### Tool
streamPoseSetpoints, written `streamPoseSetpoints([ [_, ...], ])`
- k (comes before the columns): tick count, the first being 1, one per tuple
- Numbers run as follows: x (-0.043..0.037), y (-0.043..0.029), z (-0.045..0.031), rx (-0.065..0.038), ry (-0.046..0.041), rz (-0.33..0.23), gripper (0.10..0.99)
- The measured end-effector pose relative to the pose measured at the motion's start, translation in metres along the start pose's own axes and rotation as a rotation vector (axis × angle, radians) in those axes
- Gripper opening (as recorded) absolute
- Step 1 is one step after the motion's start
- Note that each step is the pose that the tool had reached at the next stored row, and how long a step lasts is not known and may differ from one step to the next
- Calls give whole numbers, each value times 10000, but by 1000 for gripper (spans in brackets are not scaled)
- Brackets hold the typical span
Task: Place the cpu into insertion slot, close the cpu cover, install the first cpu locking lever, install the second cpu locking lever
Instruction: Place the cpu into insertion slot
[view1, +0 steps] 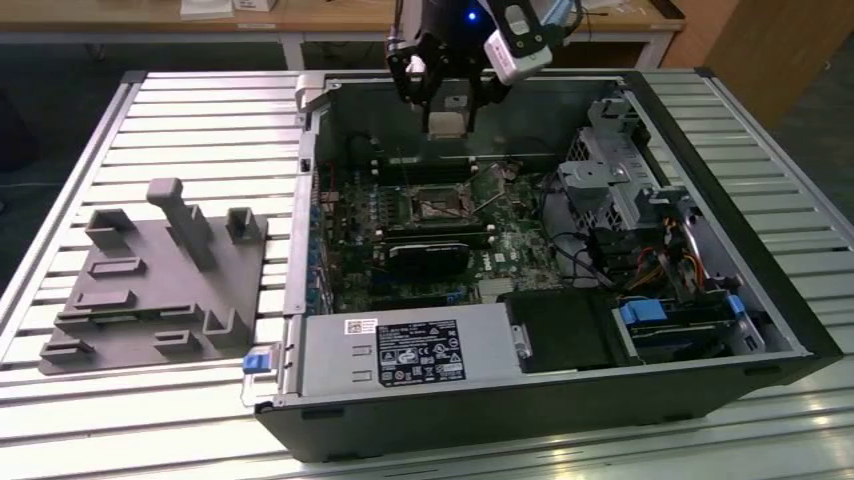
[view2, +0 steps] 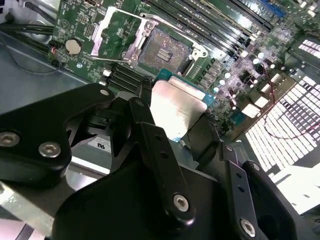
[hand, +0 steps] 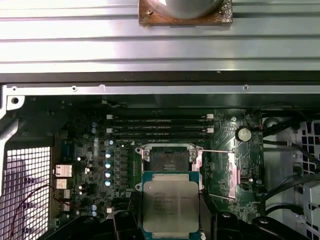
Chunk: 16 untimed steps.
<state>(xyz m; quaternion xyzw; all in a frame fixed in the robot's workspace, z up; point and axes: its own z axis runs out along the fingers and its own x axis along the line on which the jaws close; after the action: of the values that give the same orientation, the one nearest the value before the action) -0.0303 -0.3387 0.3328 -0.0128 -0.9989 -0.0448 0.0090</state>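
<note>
My gripper (view1: 447, 118) hangs above the back of the open computer case, shut on the cpu (view1: 447, 125), a small square chip with a silvery top. In both wrist views the cpu (view2: 177, 107) (hand: 170, 202) sits between the black fingers (view2: 150, 142). The insertion slot (view1: 437, 203) (view2: 162, 50) (hand: 167, 160) lies bare on the green motherboard below, apart from the chip. The cpu cover (view2: 131, 50) (hand: 230, 175) is flipped open beside the slot. A thin locking lever (hand: 215, 151) stands free near the slot.
A black rectangular block (view1: 427, 250) lies just in front of the slot. The power supply (view1: 400, 350) fills the case's near side, and a drive cage with cables (view1: 614, 190) is at the exterior view's right. A grey fixture (view1: 147, 280) rests on the table outside the case.
</note>
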Motion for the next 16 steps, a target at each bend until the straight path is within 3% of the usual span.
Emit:
streamPoseSetpoints([
  [11,-7,33,203,1,0,-2,541],
  [16,-50,35,279,8,0,0,541],
])
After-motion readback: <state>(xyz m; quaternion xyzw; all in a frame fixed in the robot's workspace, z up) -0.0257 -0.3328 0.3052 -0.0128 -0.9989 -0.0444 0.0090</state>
